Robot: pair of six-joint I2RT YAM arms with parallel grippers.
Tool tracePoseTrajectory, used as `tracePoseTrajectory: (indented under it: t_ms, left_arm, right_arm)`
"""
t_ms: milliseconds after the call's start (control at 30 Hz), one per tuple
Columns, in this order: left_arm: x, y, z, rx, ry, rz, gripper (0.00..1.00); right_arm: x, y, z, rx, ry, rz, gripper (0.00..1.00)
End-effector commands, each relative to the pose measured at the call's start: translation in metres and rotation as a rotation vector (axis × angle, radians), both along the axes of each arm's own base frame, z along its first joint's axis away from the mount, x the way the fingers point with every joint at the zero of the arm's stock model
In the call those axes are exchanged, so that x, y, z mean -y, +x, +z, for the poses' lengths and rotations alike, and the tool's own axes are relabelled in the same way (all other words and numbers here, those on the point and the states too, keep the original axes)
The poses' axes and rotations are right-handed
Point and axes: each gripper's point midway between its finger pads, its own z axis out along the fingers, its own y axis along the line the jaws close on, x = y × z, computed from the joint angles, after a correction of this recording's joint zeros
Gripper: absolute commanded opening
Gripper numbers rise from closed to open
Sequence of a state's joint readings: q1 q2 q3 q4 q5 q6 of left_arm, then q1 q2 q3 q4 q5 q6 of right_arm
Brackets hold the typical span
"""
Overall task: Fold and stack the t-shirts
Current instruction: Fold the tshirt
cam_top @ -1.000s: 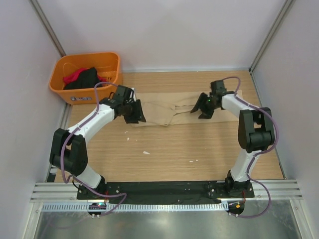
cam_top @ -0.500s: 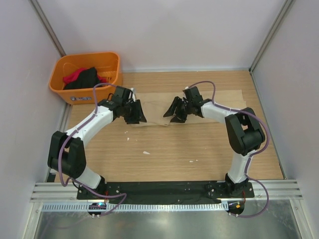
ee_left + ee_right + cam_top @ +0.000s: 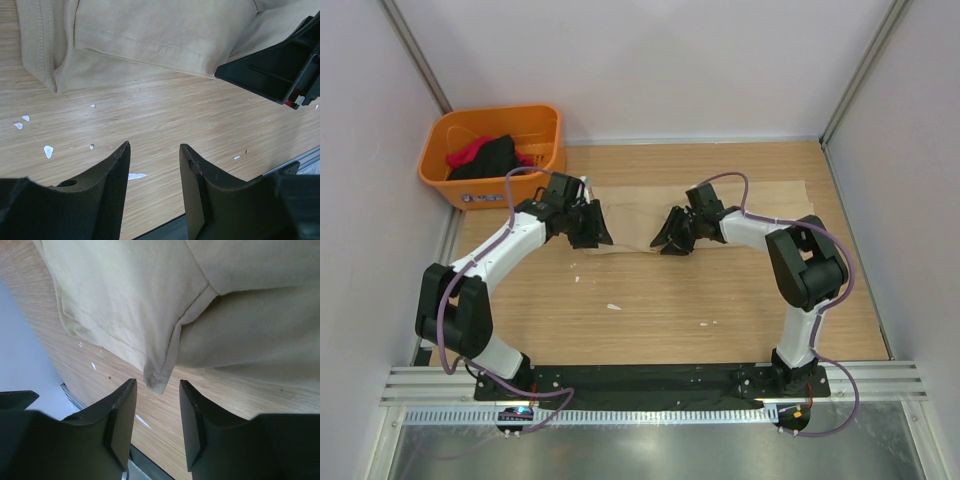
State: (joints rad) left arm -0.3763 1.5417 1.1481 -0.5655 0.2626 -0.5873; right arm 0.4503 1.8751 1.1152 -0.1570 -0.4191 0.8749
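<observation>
My right gripper has swung left to the middle of the tan t-shirt, jaws apart and empty. My left gripper stays put, jaws apart too. The shirt lies flat in folded layers.

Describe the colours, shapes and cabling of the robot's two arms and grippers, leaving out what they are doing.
Both the left arm and right arm have white tubular links joined by bulky black joints. A thin purple-grey cable loops along each. The left gripper and right gripper are matt black, each with two broad, wedge-shaped fingers.
</observation>
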Motion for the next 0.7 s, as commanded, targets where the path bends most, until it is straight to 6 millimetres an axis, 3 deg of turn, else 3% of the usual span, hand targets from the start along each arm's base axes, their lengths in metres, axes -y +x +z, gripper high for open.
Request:
tracePoseTrajectory:
  t_ms: [0,167,200,300,467,667]
  left_arm:
    - [0.003,0.009,0.02,0.062,-0.028,-0.011,0.45]
    - [0.0,0.008,0.018,0.057,-0.023,-0.008,0.45]
    - [0.0,0.009,0.017,0.054,-0.023,-0.007,0.45]
    - [-0.002,0.01,0.017,0.053,-0.02,-0.006,0.45]
    - [-0.002,0.012,0.017,0.053,-0.02,-0.009,0.45]
    - [0.001,0.02,0.016,0.045,-0.025,-0.01,0.45]
  right_arm:
    - [-0.013,0.015,0.012,0.048,0.046,-0.008,0.43]
    - [-0.018,0.022,0.013,0.045,0.067,-0.017,0.34]
    - [-0.018,0.023,0.014,0.045,0.067,-0.022,0.22]
    - [-0.019,0.03,0.021,0.064,0.063,-0.027,0.07]
    - [-0.019,0.043,0.037,0.095,0.016,-0.001,0.06]
    - [-0.013,0.062,0.026,0.093,-0.009,0.036,0.05]
